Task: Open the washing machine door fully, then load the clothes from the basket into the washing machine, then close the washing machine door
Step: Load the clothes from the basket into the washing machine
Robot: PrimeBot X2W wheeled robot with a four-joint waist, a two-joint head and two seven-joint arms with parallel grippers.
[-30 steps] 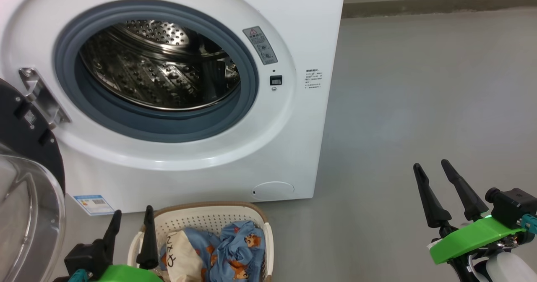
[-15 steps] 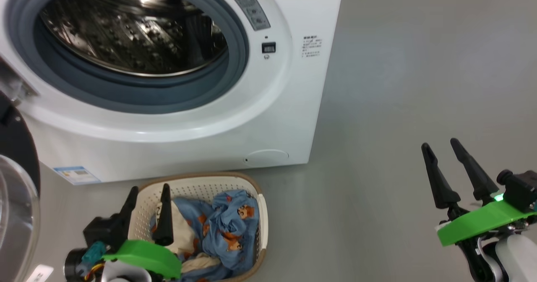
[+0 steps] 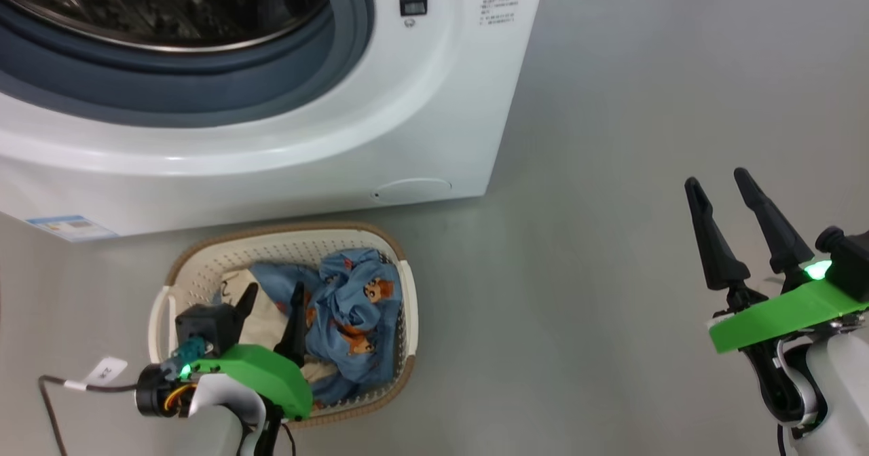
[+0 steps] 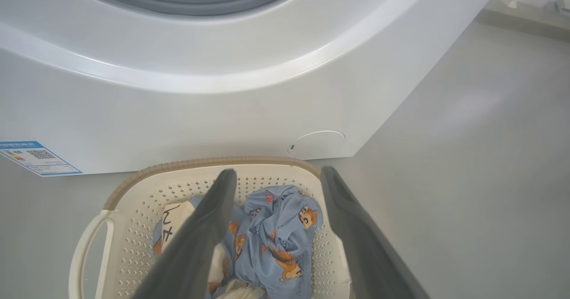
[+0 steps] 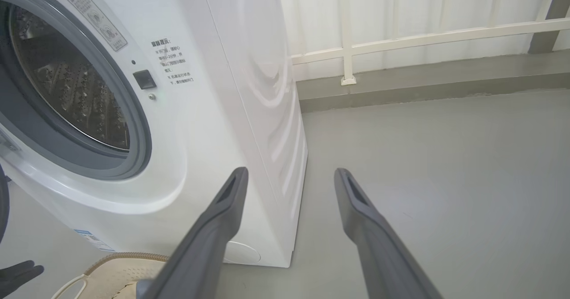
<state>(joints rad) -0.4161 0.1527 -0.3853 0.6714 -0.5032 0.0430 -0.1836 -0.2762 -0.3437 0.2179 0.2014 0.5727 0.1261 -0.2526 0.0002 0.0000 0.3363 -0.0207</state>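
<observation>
the white washing machine is standing on the grey floor, its steel drum showing through the open mouth. the basket is sitting on the floor just in front of it, near the round flap. the blue bear-print clothes are lying bunched inside the basket. the left gripper is hovering over them, fingers spread, holding nothing. the right gripper is hanging well apart over bare floor, likewise spread and empty.
</observation>
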